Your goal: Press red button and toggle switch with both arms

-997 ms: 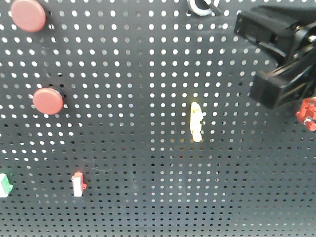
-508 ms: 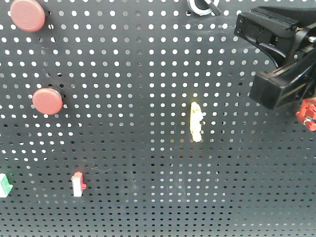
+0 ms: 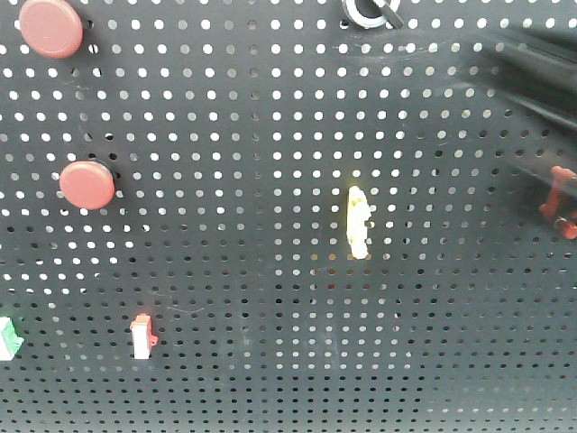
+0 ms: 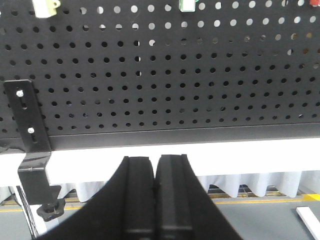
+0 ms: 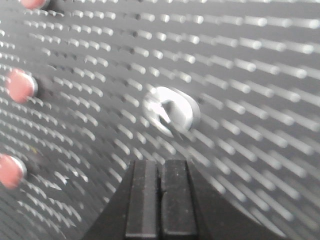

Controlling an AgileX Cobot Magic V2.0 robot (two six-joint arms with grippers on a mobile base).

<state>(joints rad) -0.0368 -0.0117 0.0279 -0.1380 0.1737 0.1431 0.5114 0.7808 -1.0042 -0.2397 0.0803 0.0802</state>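
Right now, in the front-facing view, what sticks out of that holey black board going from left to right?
Green-and-white switch → upper red button → lower red button → red-and-white rocker switch → pale yellow lever → toggle switch → red part.

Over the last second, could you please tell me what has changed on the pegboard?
The right arm, sharp at the right edge before, is now a faint dark blur, so it is moving fast. Nothing was grasped or released. The red buttons, yellow lever and toggle switch are unchanged.
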